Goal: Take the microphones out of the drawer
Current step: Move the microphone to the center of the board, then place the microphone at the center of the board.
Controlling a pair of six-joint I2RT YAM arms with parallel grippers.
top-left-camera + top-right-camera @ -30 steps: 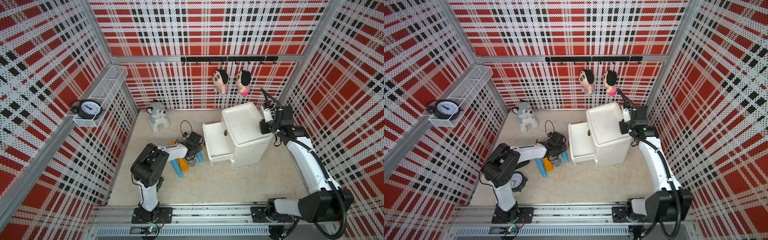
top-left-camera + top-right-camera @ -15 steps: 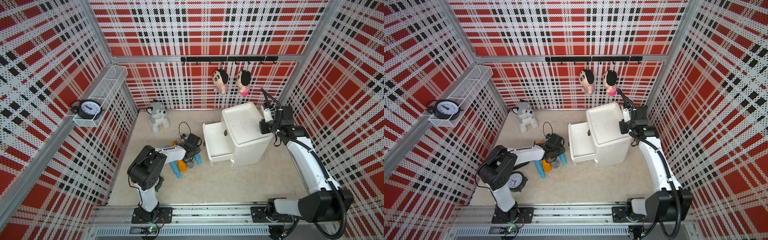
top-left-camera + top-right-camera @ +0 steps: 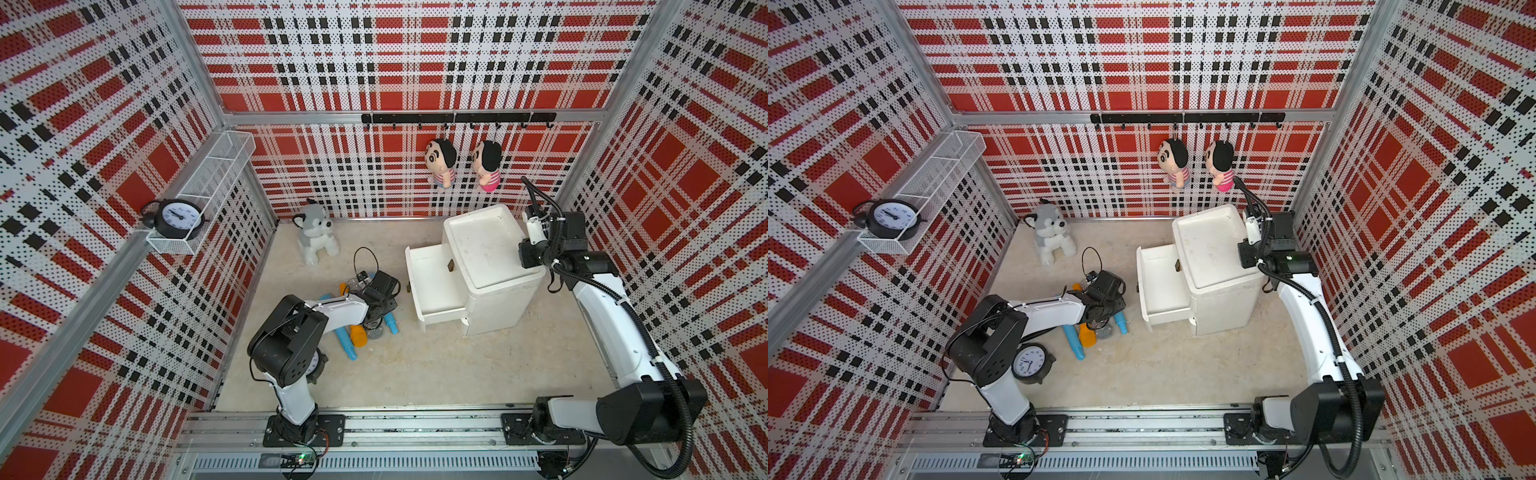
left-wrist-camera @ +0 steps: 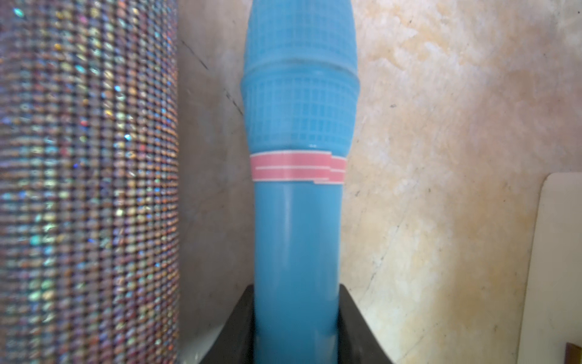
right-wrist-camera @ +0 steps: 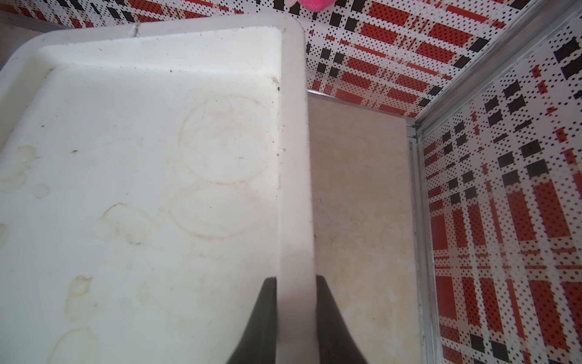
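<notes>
Clamping the blue microphone (image 4: 297, 110) by its handle, the left gripper (image 4: 296, 315) reaches low over the floor (image 4: 441, 157) on a stretched-out arm. A pink striped band (image 4: 293, 167) circles the microphone ahead of the jaws, any print too blurred to read. Just beside the jaws lies a glittery microphone (image 4: 88, 189). The right gripper (image 5: 296, 302), arm raised, pinches the white cabinet's rim (image 5: 293, 126). The open drawer (image 3: 432, 278) looks empty, the blue microphone outside it.

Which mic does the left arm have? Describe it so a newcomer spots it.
Find the white cabinet; look by its open drawer, where the left pincer is shut on the blue microphone nearest that drawer. Unlike the glittery microphone beside it, it is blue with a pink band under its grid head.
</notes>
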